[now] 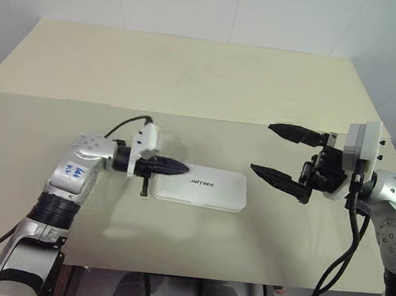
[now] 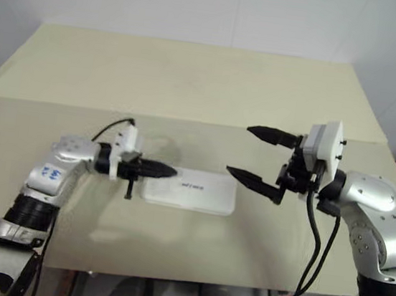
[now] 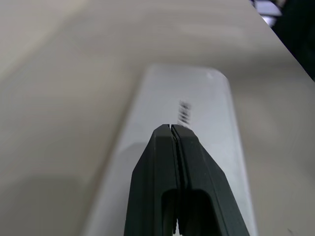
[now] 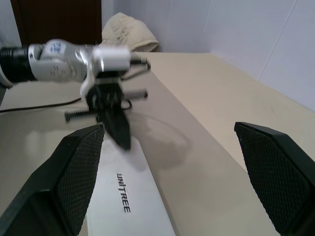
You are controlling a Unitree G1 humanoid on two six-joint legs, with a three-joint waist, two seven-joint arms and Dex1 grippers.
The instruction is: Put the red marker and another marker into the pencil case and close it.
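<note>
Over the closed pencil case's (image 1: pixel 200 189) left edge, left jaws (image 1: pixel 181 167) clenched; right jaws (image 1: pixel 278 152) released beyond its right edge.

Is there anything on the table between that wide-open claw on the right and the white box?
Nothing visible. Bare table lies between the open right gripper and the closed pencil case. The shut left gripper sits over the case's left end.

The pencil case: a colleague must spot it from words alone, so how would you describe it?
On the beige table, look between the robot's two arms. The pencil case is a flat white rectangular box, lid shut, small black lettering on top, with the left gripper over its end.
</note>
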